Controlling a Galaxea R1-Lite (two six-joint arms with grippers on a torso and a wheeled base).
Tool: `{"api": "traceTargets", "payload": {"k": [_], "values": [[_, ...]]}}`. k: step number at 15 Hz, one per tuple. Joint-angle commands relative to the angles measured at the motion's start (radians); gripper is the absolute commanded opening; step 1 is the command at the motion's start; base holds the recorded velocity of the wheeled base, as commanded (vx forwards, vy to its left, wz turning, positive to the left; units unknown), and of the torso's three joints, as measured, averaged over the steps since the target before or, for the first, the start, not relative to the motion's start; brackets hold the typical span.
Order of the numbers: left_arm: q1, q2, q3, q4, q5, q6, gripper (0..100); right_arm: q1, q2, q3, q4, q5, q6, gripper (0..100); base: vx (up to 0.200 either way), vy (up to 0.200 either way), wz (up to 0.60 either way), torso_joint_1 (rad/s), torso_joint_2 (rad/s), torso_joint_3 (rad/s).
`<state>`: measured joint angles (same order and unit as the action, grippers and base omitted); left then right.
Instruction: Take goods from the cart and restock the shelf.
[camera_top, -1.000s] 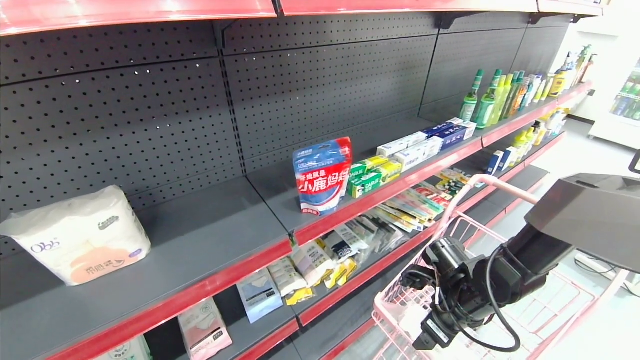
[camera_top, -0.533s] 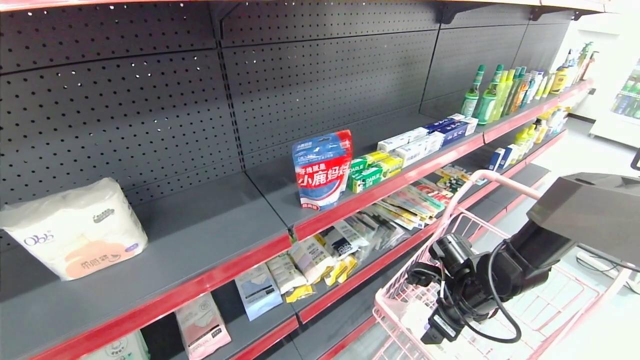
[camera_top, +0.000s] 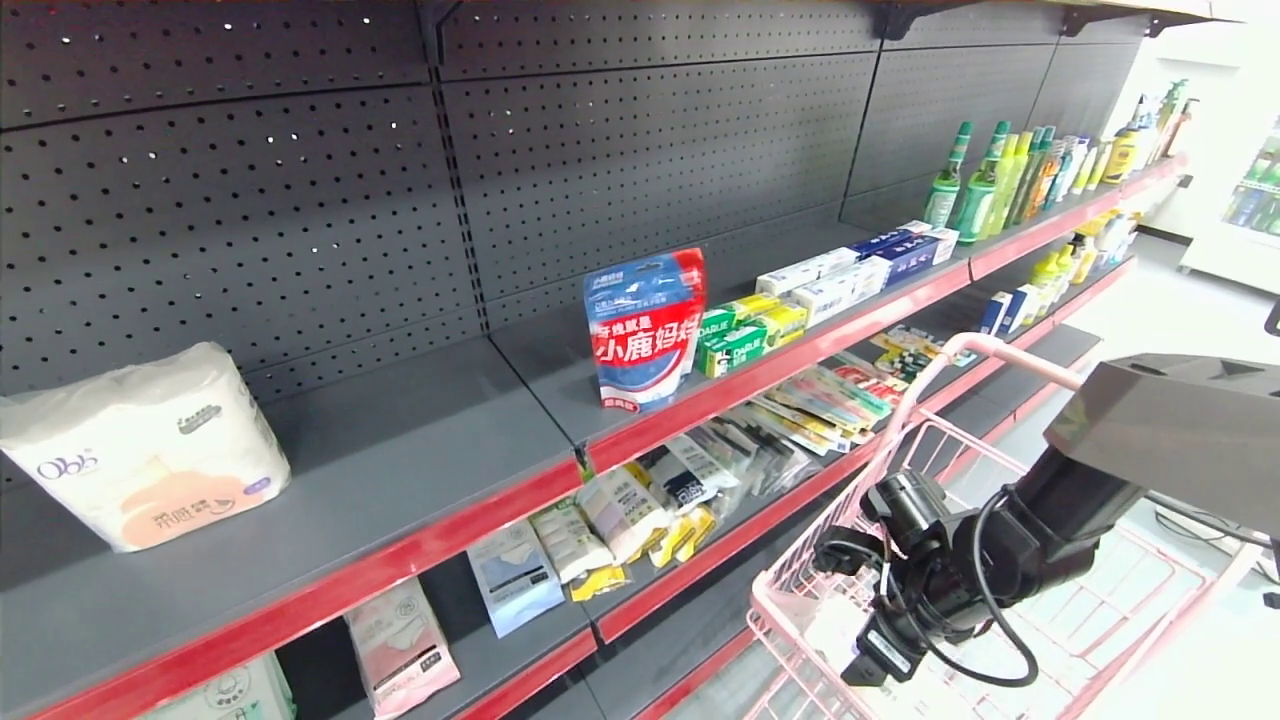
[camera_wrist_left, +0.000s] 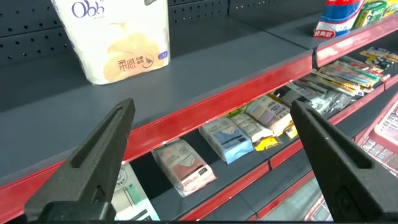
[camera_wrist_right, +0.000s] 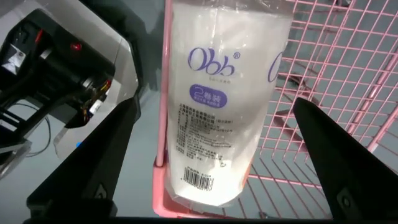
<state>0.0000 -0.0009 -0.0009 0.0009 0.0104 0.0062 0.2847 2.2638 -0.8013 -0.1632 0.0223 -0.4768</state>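
Bright, even light, seemingly from overhead; edges look bowed.

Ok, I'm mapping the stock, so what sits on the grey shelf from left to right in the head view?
White tissue pack → red and blue pouch → green boxes → white boxes → blue boxes → green bottles.

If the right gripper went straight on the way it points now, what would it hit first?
Probably the white pack in the pink cart. It lies centred between the open jaws of the right gripper, though how far off is unclear.
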Motion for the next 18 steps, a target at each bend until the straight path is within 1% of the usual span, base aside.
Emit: {"api": "traceTargets", "payload": {"k": [1,5,12,18], "values": [[0.0,0.001,0.001,0.001,0.0,0.0,100,0.001,0.003,0.001,0.001,0.001,-0.002,100,0.0,0.0,0.0,-0.129,0.29,0.159],[0.0,0.001,0.001,0.001,0.0,0.0,100,-0.019,0.003,-0.01,0.001,-0.001,-0.002,100,0.0,0.0,0.0,-0.122,0.29,0.156],[0.0,0.001,0.001,-0.001,0.0,0.001,100,-0.055,0.017,-0.022,-0.001,-0.005,-0.003,100,0.0,0.0,0.0,-0.003,0.01,0.005],[0.0,0.001,0.001,-0.001,0.0,0.001,100,-0.088,0.026,-0.033,-0.001,-0.001,-0.031,100,0.0,0.0,0.0,0.0,0.0,0.0]]}}
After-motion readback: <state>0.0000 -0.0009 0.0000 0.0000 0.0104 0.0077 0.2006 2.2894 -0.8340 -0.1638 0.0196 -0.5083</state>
